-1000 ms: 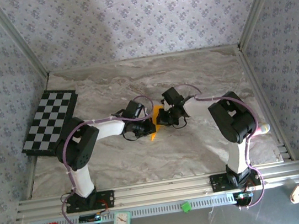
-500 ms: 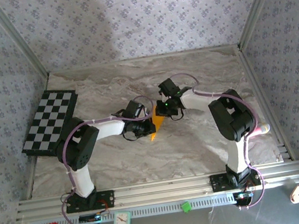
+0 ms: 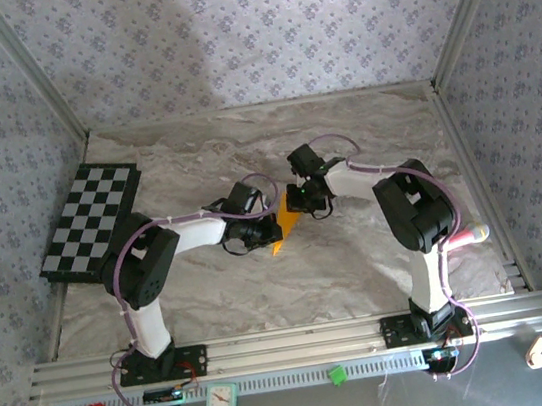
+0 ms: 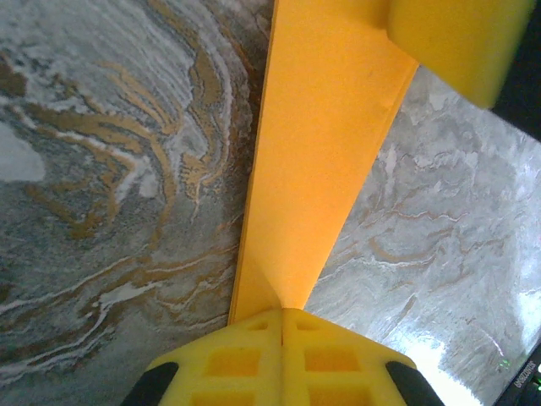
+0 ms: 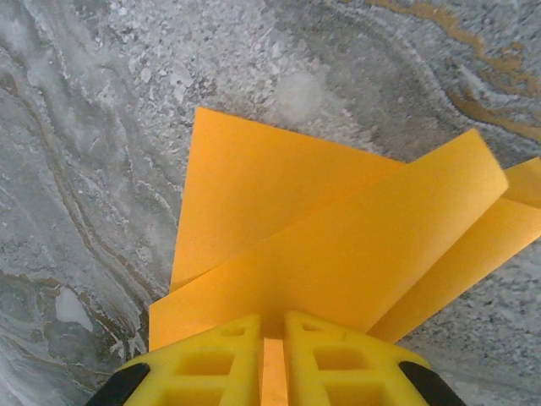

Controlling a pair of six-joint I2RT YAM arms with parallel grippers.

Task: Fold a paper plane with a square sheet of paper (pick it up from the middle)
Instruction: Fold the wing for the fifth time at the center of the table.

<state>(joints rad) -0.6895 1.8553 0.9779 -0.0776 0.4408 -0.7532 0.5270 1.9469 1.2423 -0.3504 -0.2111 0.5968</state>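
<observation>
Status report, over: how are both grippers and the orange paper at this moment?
Left gripper shut on the folded orange paper. Right gripper nearly closed around its layered edge, grip uncertain. Checkered mat far left, not in the way.

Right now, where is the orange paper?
Mid-table in the top view, the folded orange paper is held by the left pincer, right of the checkered mat.

Orange paper plane, black-and-white checkered mat
</observation>
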